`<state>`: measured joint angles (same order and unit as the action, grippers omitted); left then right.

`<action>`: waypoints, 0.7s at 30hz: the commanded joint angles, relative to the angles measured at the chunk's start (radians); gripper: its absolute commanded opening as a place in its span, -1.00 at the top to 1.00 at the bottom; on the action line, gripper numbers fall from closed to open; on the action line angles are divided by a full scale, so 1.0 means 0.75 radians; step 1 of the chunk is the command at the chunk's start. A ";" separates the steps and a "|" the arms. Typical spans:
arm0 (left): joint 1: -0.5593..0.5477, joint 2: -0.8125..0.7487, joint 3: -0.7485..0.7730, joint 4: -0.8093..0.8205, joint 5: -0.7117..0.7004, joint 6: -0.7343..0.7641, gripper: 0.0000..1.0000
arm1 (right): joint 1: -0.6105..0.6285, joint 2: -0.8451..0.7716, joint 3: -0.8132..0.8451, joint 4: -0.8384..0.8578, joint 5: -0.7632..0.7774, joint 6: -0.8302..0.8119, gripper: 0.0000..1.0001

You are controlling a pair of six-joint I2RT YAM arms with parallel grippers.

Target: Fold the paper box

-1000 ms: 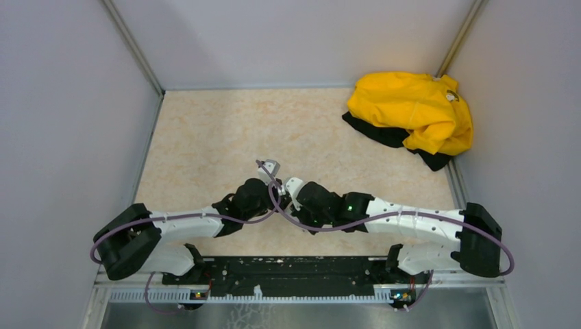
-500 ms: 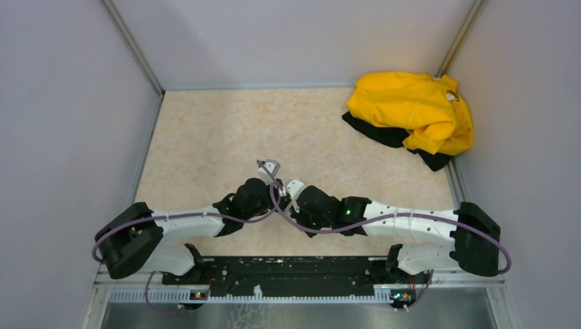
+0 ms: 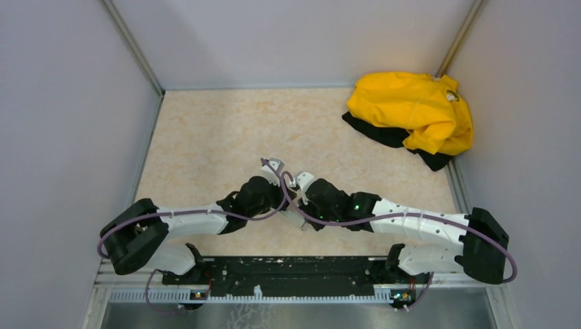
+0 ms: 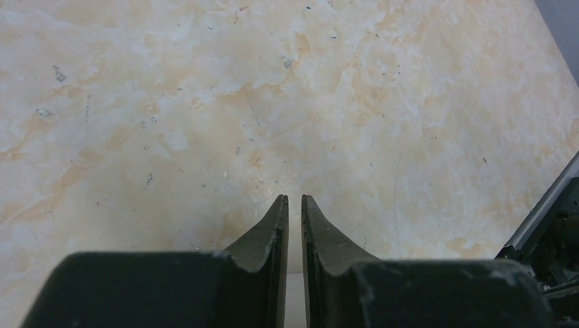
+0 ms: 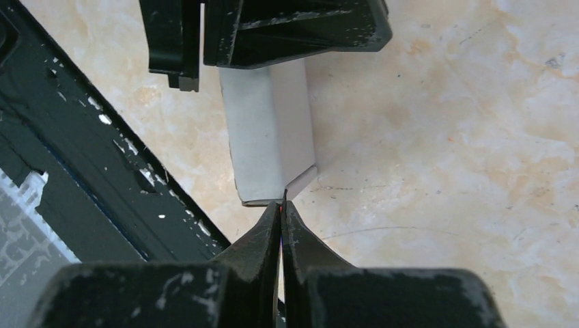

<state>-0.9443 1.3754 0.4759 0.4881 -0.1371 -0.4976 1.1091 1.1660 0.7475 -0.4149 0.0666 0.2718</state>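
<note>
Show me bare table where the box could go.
Free: the table from the left wall across to the yellow garment, beyond the arms. Crowded: near middle, where left tool and right tool meet at the paper box.

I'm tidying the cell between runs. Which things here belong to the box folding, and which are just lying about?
Job: box, gripped by left gripper; right gripper, shut, tips at its end.
Lying about: yellow garment over black cloth, far right corner.

No legible text or markings
</note>
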 commanded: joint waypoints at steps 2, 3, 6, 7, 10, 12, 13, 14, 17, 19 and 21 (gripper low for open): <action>0.013 0.031 0.013 -0.160 0.013 0.058 0.64 | -0.021 -0.057 0.089 -0.012 0.006 -0.051 0.91; 0.015 0.025 0.018 -0.165 0.013 0.063 0.64 | -0.021 -0.057 0.097 -0.006 0.002 -0.055 0.89; 0.021 0.003 0.032 -0.173 0.015 0.077 0.64 | -0.021 -0.051 0.124 0.029 -0.020 -0.072 0.85; 0.023 -0.007 0.037 -0.175 0.014 0.083 0.64 | -0.021 -0.045 0.130 0.041 -0.030 -0.077 0.83; 0.031 -0.043 0.058 -0.187 0.013 0.104 0.63 | -0.022 -0.032 0.146 0.070 -0.047 -0.093 0.80; 0.041 -0.055 0.073 -0.190 0.015 0.119 0.63 | -0.021 -0.022 0.153 0.088 -0.053 -0.099 0.77; 0.048 -0.058 0.081 -0.192 0.021 0.126 0.63 | -0.022 -0.015 0.156 0.098 -0.059 -0.101 0.75; 0.056 -0.062 0.085 -0.191 0.028 0.131 0.63 | -0.021 -0.006 0.158 0.109 -0.068 -0.102 0.73; 0.075 -0.052 0.099 -0.184 0.048 0.137 0.63 | -0.020 0.032 0.166 0.138 -0.083 -0.108 0.70; 0.082 -0.040 0.107 -0.179 0.061 0.140 0.63 | -0.020 0.061 0.171 0.156 -0.083 -0.108 0.69; 0.085 -0.037 0.110 -0.172 0.065 0.142 0.63 | -0.020 0.086 0.172 0.176 -0.083 -0.107 0.69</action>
<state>-0.8906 1.3518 0.5255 0.3538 -0.1158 -0.4137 1.0966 1.1965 0.8253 -0.3607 0.0193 0.2024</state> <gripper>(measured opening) 0.186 0.152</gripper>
